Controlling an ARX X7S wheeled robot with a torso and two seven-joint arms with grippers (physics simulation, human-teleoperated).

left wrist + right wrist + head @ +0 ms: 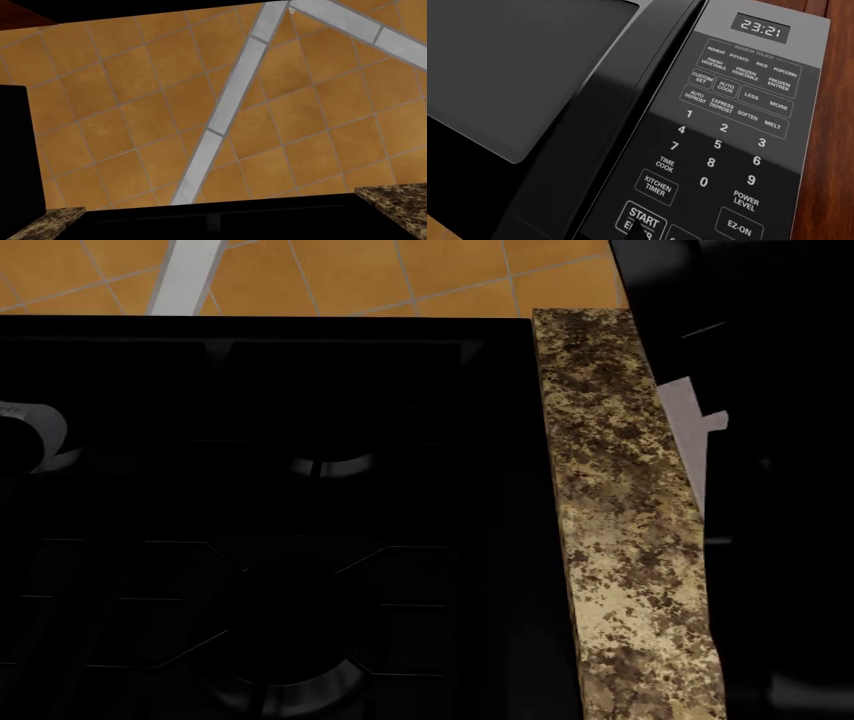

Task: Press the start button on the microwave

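Note:
The microwave fills the right wrist view: a dark glass door (527, 75) and a black touch panel (740, 125) with a clock reading 23:21, a number pad and white labels. The START button (646, 219) sits at the low end of the panel, beside KITCHEN TIMER. My right gripper (639, 232) shows only as one dark pointed tip, fingers together, resting on the START button's lower half. The left gripper does not show in the dark lower strip of the left wrist view. The microwave is out of the head view.
The head view looks down on a wide black stove (267, 520) with burners and a speckled granite counter strip (627, 510) to its right. An orange tiled wall (200, 100) with grey bands (227, 110) lies behind. Part of my left arm (34, 435) shows at the stove's left edge.

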